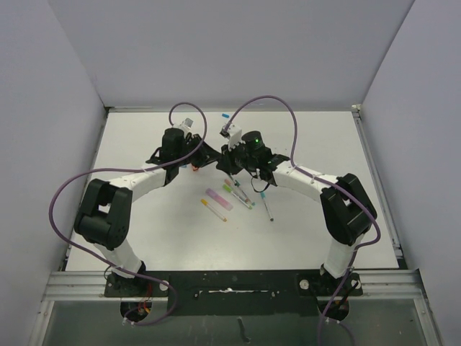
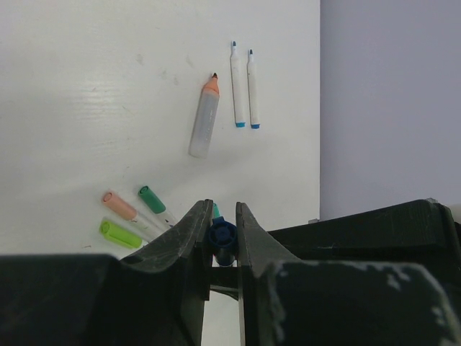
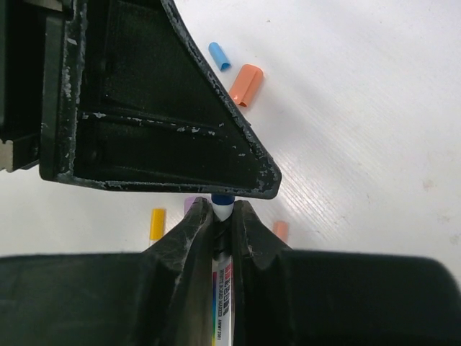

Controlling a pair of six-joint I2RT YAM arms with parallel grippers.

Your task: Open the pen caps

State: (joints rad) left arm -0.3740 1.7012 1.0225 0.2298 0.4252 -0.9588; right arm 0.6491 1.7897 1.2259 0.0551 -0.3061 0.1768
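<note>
Two hidden ends: blue cap shows only its butt between the left jaws; the pen tip is cut off behind them.
Left jaws: clenched on blue cap, lower centre.
Right jaws: clenched on white pen barrel.
Arms: left arm and right arm bent inward, wrists meeting above the bench centre.
Beyond: orange cap, upper middle, right wrist view.

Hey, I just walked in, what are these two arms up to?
They're uncapping pens. The left gripper is shut on a dark blue cap while the right gripper is shut on that pen's white barrel, set to pull them apart. An orange highlighter and two white pens already lie uncapped, and a blue cap and an orange cap lie loose. A green-capped pen is not yet opened.
</note>
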